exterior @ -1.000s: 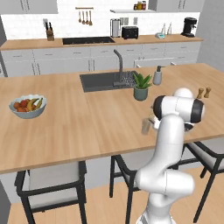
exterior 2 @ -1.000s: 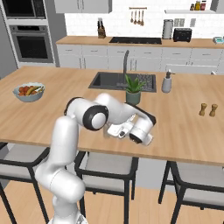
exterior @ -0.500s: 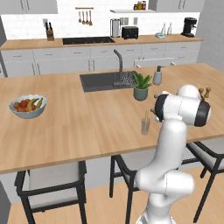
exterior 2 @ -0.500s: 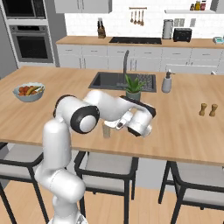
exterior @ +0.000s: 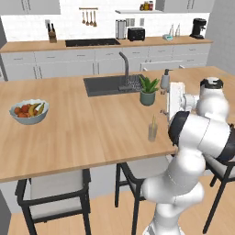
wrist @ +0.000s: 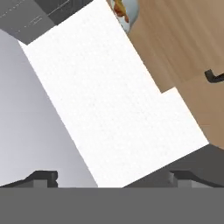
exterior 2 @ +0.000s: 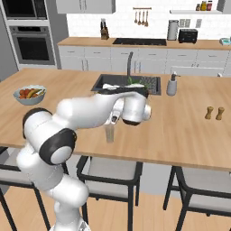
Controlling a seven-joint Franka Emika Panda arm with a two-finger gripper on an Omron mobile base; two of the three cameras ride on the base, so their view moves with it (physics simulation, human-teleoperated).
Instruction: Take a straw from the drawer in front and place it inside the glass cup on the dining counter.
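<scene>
The glass cup stands near the front edge of the light-wood dining counter. A thin pale straw stands upright inside it. My gripper hovers just above and to the right of the cup, apart from it. In the hand view its two dark fingertips stand far apart with nothing between them, so it is open. The drawer is out of view.
A fruit bowl sits at the counter's left. Behind the cup are a potted plant, a grey pump bottle and the dark sink. Two shakers stand right. Stools line the front.
My hand has lifted off the glass cup and turned away from it, which uncovers the cup with the straw standing in it. The jaws have stayed wide.
</scene>
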